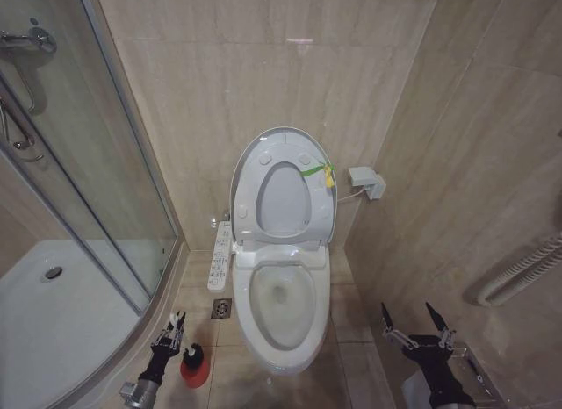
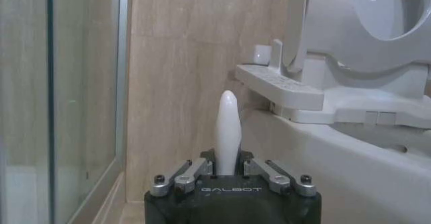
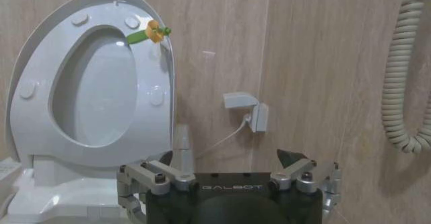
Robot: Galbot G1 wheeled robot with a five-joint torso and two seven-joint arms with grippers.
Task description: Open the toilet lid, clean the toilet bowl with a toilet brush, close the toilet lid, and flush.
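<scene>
The toilet lid [image 1: 281, 198] [image 3: 91, 93] stands raised against the back wall, with the ring seat [image 1: 255, 176] up in front of it and a green-and-yellow tag [image 1: 321, 170] [image 3: 153, 32] on its edge. Below it the toilet bowl [image 1: 248, 321] lies uncovered with water at the bottom. My left gripper [image 1: 176, 324] [image 2: 227, 166] is low at the bowl's left, shut on the white handle of the toilet brush [image 2: 227, 128]. The brush's dark section [image 1: 192, 350] sits at the red holder [image 1: 195, 371] on the floor. My right gripper [image 1: 410, 317] [image 3: 232, 158] hangs open at the bowl's right, holding nothing.
A white control panel [image 1: 219, 255] [image 2: 279, 85] juts from the bowl's left side, above a floor drain [image 1: 221, 309]. The glass shower enclosure [image 1: 88, 207] closes the left. On the right are a wall box with cable [image 1: 366, 181] [image 3: 249, 108] and a coiled hose [image 1: 518, 273] [image 3: 397, 82].
</scene>
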